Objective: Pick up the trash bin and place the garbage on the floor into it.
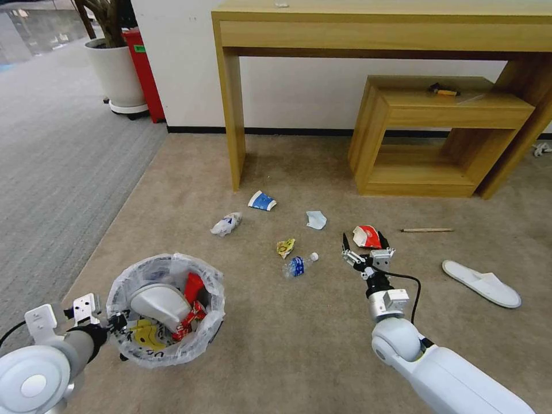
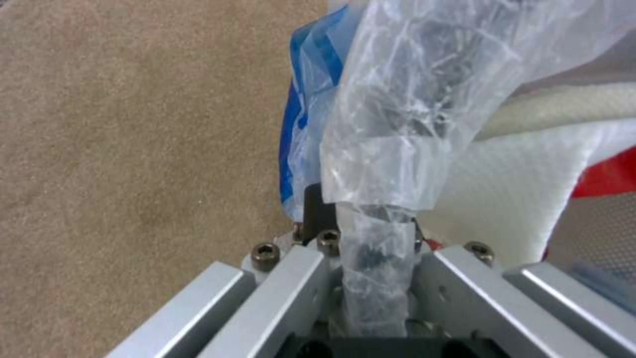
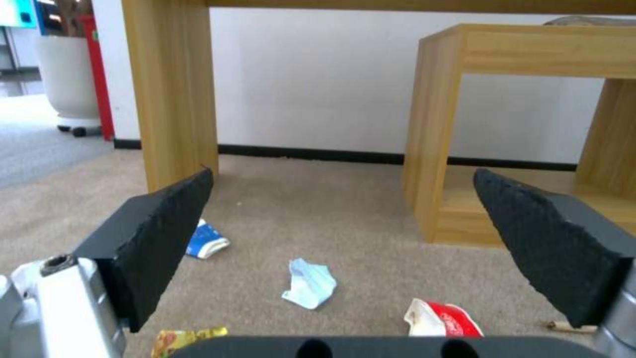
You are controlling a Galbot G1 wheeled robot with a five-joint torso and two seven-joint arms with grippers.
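Your left tool (image 1: 118, 322) is clamped tight on the near rim of the trash bin (image 1: 167, 310), pinching the plastic liner (image 2: 391, 149) along with the edge; the bin sits at your lower left with a white slipper (image 1: 155, 305), red wrappers (image 1: 192, 305) and a yellow wrapper already inside. Your right tool (image 1: 363, 248) is held well above the floor (image 1: 276, 356) with its jaws spread wide and nothing between them, with the red wrapper (image 1: 367, 236) still ahead and below.

Watch these risks:

- The left grip may hold more liner than rim. If the plastic slips, the bin could tilt or drop and spill.
- The red wrapper is flat and light. Closing too high would miss it; too low would drive the fingertips into the carpet.
- The small bottle (image 1: 298, 265), yellow wrapper (image 1: 285, 247) and pale blue mask (image 1: 316, 219) lie near; a sweeping approach could scatter them.
- The second slipper (image 1: 482, 283), wooden stick (image 1: 426, 230), paper cup (image 1: 262, 200) and crumpled paper (image 1: 226, 223) remain, so the bin may get crowded.
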